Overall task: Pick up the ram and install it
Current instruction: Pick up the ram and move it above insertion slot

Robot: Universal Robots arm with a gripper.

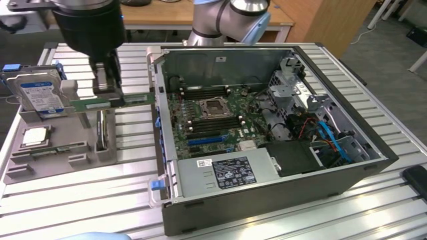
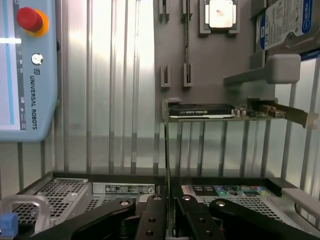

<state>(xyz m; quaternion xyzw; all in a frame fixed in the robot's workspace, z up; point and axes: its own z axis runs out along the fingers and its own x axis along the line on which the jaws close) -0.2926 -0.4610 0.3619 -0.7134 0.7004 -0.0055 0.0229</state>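
The ram [image 1: 138, 98] is a long green stick that hangs level above the grey parts tray [image 1: 60, 155], just off the open computer case's [image 1: 267, 200] side wall on the exterior view's left. My gripper [image 1: 107, 96] is shut on its middle from above. In the wrist view the ram [image 2: 167, 165] shows edge-on as a thin line running out from between the black fingers [image 2: 150, 217] of my gripper [image 2: 169, 212]. The black memory slots [image 1: 212, 124] lie on the motherboard on both sides of the processor socket [image 1: 213, 106].
On the tray are a hard drive [image 1: 40, 95] with a blue-white label, a silver processor [image 1: 37, 135] and a graphics card [image 2: 202, 111] on edge. A teach pendant [image 2: 25, 70] with a red stop button lies on the slatted table. The case holds a power supply [image 1: 227, 172] and cables.
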